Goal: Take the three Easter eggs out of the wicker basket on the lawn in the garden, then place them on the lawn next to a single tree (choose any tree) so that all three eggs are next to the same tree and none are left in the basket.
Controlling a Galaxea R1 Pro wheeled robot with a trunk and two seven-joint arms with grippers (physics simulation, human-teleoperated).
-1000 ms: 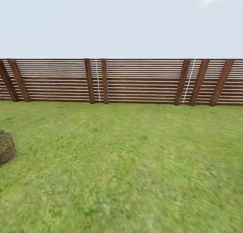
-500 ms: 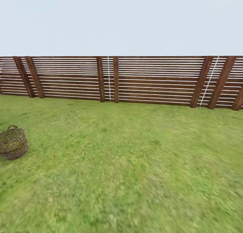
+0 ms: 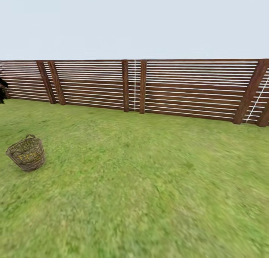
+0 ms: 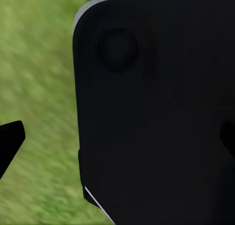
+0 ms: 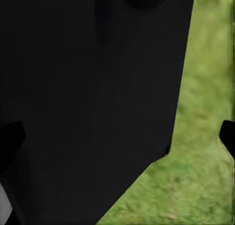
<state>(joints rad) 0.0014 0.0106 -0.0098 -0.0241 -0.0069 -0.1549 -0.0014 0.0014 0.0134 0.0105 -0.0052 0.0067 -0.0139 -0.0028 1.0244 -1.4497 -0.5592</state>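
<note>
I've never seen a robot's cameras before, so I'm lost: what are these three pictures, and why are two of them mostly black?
The big picture comes from a camera on the robot's head. It looks across the lawn to a brown slatted fence. A small wicker basket stands on the grass at the left; yellow shows through its weave, but I cannot make out eggs.

The other two come from cameras on its wrists, beside the jaws. The black is a dark panel, apparently part of the machine itself, close to each lens, with blurred grass behind it. Small dark tips at the picture edges are probably the fingers. Nothing seems held.
</note>
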